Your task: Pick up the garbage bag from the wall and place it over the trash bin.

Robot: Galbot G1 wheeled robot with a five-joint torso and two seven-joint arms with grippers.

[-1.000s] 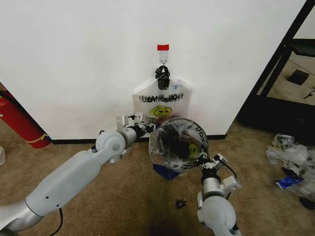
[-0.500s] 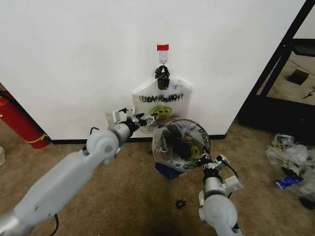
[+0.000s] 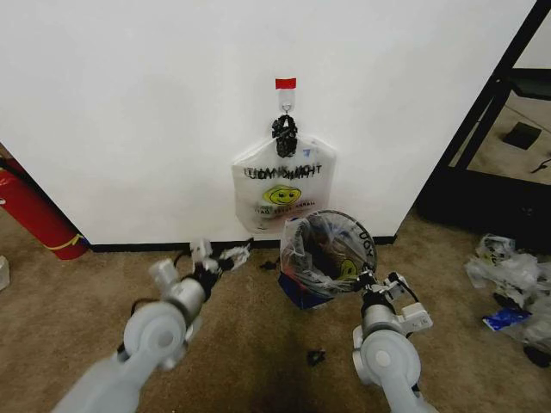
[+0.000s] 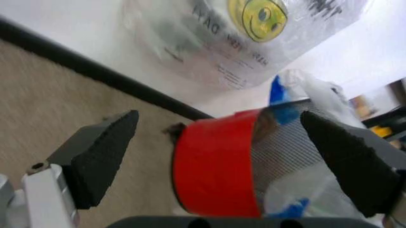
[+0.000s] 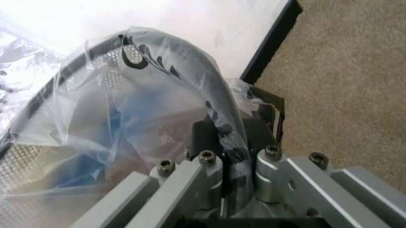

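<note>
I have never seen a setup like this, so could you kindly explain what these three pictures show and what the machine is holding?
This is a wheeled robot with two arms. One picture looks down from its head. The others come from cameras on each wrist.

On the carpet by the wall stands the trash bin, black mesh with a red base. A clear garbage bag is draped over its rim. The right end effector is shut on the bagged rim; the right wrist view shows this closely. The left end effector is open and empty, apart from the bin. A white smiley bag hangs on the wall.
</note>
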